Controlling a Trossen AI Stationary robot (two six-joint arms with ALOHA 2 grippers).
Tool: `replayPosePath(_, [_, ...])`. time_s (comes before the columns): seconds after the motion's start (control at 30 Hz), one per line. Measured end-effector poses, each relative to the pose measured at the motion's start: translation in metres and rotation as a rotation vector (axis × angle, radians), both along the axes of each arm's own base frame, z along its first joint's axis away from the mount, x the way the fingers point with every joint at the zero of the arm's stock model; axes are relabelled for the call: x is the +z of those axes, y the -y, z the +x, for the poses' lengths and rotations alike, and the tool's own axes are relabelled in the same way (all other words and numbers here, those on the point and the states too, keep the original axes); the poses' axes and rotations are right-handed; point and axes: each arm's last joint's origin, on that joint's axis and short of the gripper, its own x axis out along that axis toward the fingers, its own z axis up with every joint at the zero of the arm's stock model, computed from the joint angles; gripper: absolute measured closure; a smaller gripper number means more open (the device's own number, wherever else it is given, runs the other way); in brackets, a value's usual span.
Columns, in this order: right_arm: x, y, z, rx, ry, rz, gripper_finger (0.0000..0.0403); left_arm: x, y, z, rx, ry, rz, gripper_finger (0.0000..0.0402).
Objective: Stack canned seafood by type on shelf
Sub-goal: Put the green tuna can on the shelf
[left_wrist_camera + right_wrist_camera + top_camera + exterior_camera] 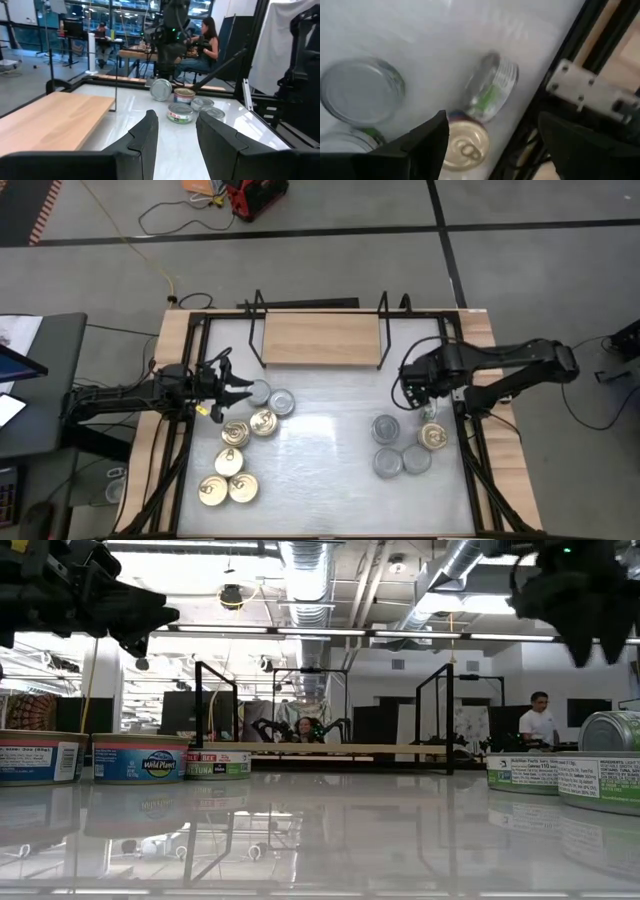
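Overhead, right gripper [428, 408] hangs wide open, empty, over a tilted tin [430, 416] near the table's right edge; shelf [320, 338] bare. Left gripper [240, 390], part-open, holds nothing beside gold-lidded tins [236, 433]. Right wrist: silver tin [491, 93] stands on edge, touching a gold-lidded one [465, 145].

The white table [320, 470] bears the bare-boarded shelf [320, 338] and two clusters of tins [240, 460].

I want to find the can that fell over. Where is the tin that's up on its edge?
In the high view the tipped tin is on the table's right side, under the right gripper, beside a gold-lidded tin.
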Motion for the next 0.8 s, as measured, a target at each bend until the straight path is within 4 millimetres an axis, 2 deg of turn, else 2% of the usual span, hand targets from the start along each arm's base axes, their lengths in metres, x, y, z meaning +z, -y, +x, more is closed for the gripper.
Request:
replayPosePath(0.13, [-0.015, -0.007, -0.004, -0.022, -0.045, 0.037, 0.0068, 0.0, 0.0, 0.0, 0.001, 0.003, 0.008, 0.0276])
replayPosePath(0.33, [-0.04, -0.011, 0.0, -0.004, 0.006, 0.063, 0.0072, 0.0, 0.0, 0.0, 0.003, 0.003, 0.006, 0.0276])
replayPosePath(0.5, [-0.061, -0.009, -0.009, -0.022, -0.065, 0.056, 0.0072, 0.001, 0.0, 0.0, 0.002, 0.003, -0.009, 0.0276])
replayPosePath(0.8, [-0.086, -0.009, -0.008, -0.019, 0.07, 0.066, 0.0072, 0.0, 0.0, 0.0, 0.002, 0.001, -0.013, 0.0276])
